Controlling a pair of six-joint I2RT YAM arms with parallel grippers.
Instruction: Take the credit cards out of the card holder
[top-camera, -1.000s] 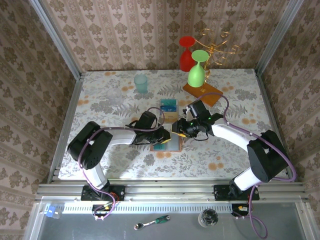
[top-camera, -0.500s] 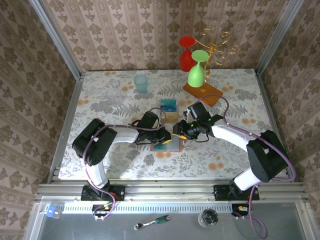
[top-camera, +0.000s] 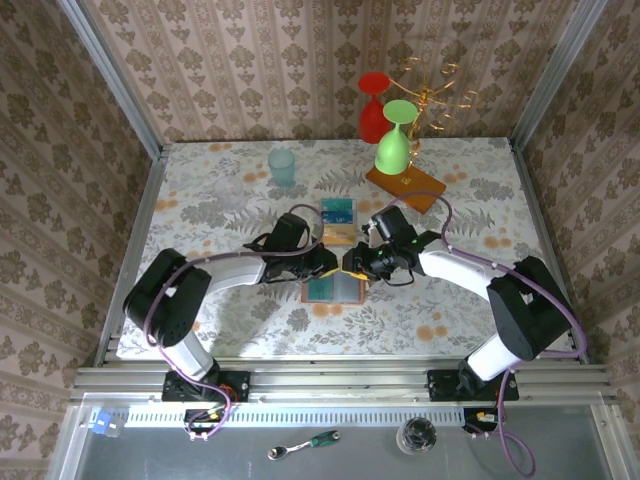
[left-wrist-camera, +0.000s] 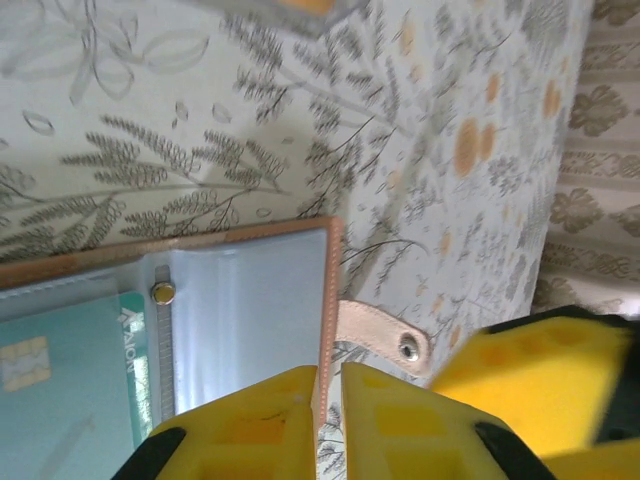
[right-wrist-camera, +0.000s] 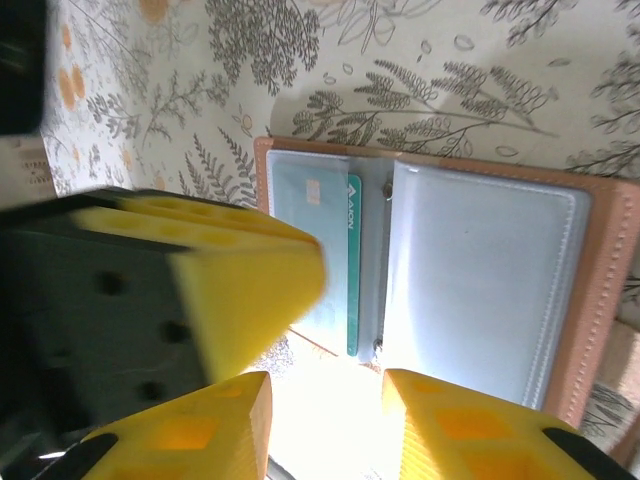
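The card holder (top-camera: 334, 289) lies open on the table, tan outside with grey-blue panels. My left gripper (left-wrist-camera: 330, 372) is slightly open above its tan edge beside the strap tab (left-wrist-camera: 384, 340). A teal credit card (right-wrist-camera: 312, 240) sits in one pocket; the other panel (right-wrist-camera: 480, 290) looks empty. My right gripper (right-wrist-camera: 325, 385) hovers at the holder's near edge with its jaws apart, glare between them, and the left gripper's finger (right-wrist-camera: 240, 275) close beside it. Two credit cards, one teal (top-camera: 339, 211) and one orange-tan (top-camera: 339, 236), lie on the table beyond the holder.
A wooden rack base (top-camera: 405, 186) with a green glass (top-camera: 395, 145), a red glass (top-camera: 373, 105) and a gold stand sits at the back right. A pale teal cup (top-camera: 282, 166) stands at the back left. Both grippers (top-camera: 340, 262) nearly touch.
My left arm has swung its elbow out to the left, its gripper rising a little above the holder. The right gripper's jaws have narrowed a little.
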